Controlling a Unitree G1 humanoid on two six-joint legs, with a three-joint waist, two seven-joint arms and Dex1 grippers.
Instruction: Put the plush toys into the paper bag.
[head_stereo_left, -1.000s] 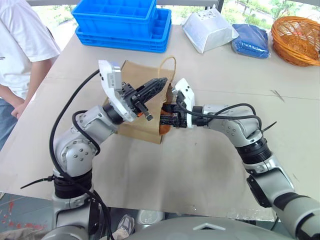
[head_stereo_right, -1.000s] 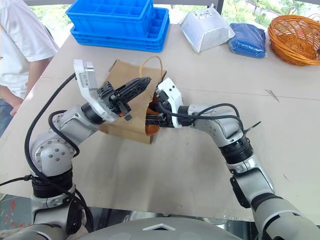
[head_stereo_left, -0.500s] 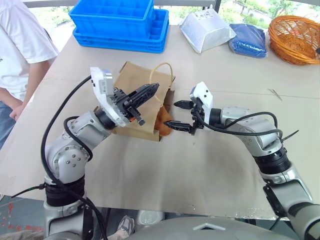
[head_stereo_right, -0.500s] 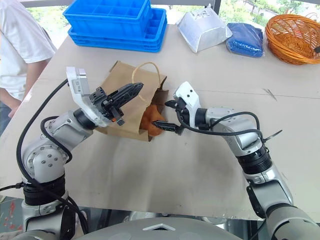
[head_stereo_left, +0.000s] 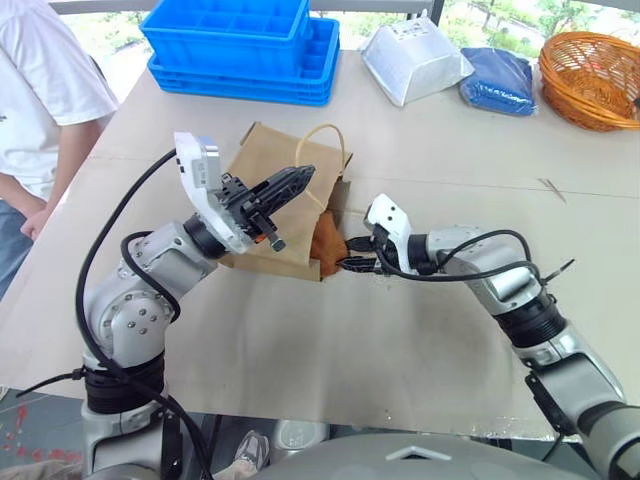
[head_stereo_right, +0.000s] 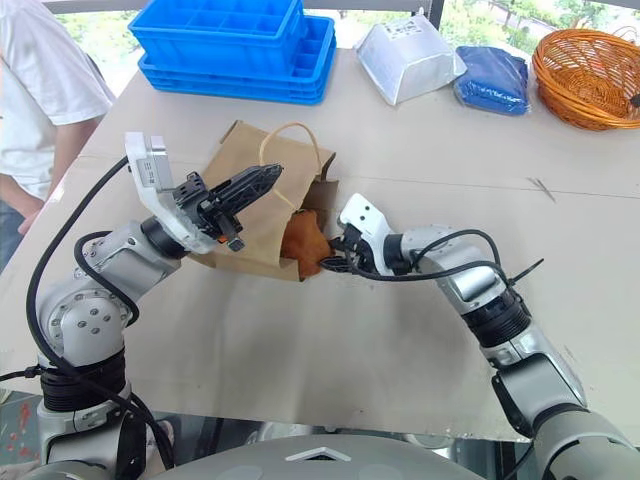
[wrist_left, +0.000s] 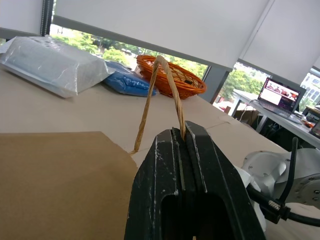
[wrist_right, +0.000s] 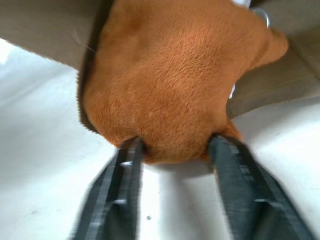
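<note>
The left pincer (wrist_left: 181, 137) is clenched on a cord handle (head_stereo_left: 333, 140) of the paper bag (head_stereo_left: 275, 175) lying on the desk (head_stereo_left: 420, 330), while the right pincer (head_stereo_right: 333, 262), wide apart half a second ago, now grasps the brown plush toy (wrist_right: 165, 85) at the bag's mouth, its fur pressed between both fingers in the right wrist view.

Beige table (head_stereo_left: 420, 340), carrying a brown paper bag (head_stereo_left: 275, 175) lying flat, stacked blue crates (head_stereo_left: 245, 45), white plastic bag (head_stereo_left: 415, 60), blue bag (head_stereo_left: 500, 78), wicker basket (head_stereo_left: 595, 80).
</note>
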